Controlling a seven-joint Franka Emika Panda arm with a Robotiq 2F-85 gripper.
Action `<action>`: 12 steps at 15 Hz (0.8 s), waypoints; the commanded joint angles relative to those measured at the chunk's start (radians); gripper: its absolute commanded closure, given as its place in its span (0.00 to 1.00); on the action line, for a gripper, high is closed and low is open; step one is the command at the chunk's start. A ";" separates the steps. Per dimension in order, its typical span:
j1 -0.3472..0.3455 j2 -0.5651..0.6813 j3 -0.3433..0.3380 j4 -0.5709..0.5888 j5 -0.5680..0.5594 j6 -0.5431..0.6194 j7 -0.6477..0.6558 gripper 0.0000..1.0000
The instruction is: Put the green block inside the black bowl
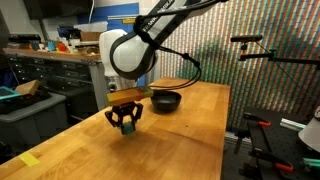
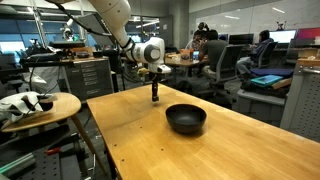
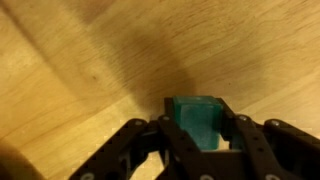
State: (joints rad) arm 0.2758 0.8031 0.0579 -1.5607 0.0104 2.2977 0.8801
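The small, cube-shaped, dark green block (image 3: 197, 120) sits lower centre-right in the wrist view, its top face showing, closely flanked on both sides by the fingers of the end effector (image 3: 200, 138). The round, shallow, glossy black bowl (image 1: 165, 101) (image 2: 186, 119) stands upright on the wooden worktop (image 2: 150, 150) near mid-frame in both exterior views, well apart from the block.
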 commanded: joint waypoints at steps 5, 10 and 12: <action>-0.029 -0.137 -0.053 -0.068 0.020 0.006 -0.015 0.82; -0.077 -0.210 -0.088 -0.123 0.024 0.028 -0.007 0.82; -0.097 -0.236 -0.097 -0.146 0.027 0.040 -0.004 0.82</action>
State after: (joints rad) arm 0.2008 0.6393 -0.0278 -1.6327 0.0105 2.3060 0.8803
